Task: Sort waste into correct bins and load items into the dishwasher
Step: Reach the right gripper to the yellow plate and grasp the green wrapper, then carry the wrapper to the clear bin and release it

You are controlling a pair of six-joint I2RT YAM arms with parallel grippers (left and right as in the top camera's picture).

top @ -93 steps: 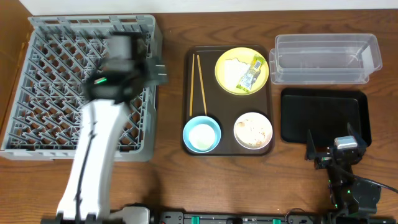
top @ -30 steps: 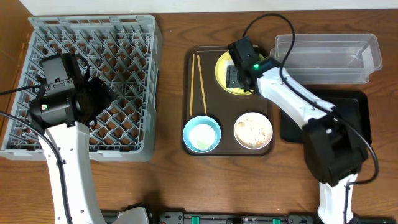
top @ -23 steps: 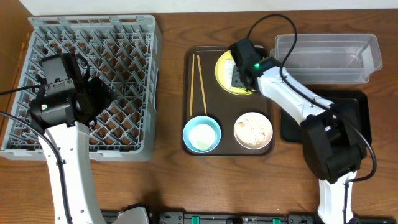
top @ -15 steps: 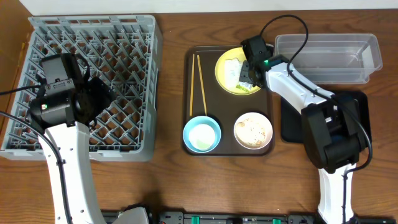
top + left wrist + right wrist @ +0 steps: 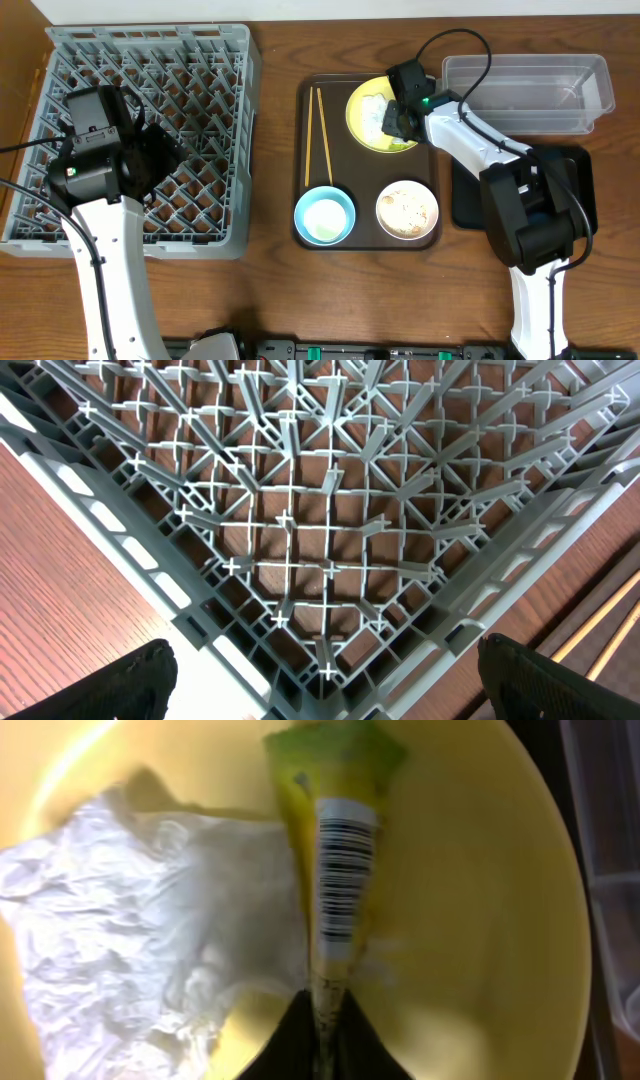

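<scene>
Wrapper (image 5: 338, 890), green-yellow with a barcode, is nipped at its narrow end between the right jaws, which are closed to a sliver on it. It lies over the plate (image 5: 490, 940), one side overlapping the crumpled paper (image 5: 120, 950). The plate sits on the brown tray (image 5: 303, 150) toward the far edge of the worktop (image 5: 270, 290), along with chopsticks (image 5: 321, 135), a blue bowl (image 5: 324, 216) and a white bowl (image 5: 407, 209) of scraps. The tub (image 5: 525, 92) and black tray (image 5: 470, 190) stand by the right edge. The left jaws gape wide, holding nothing, above the rack (image 5: 320, 560) in the far left corner.
</scene>
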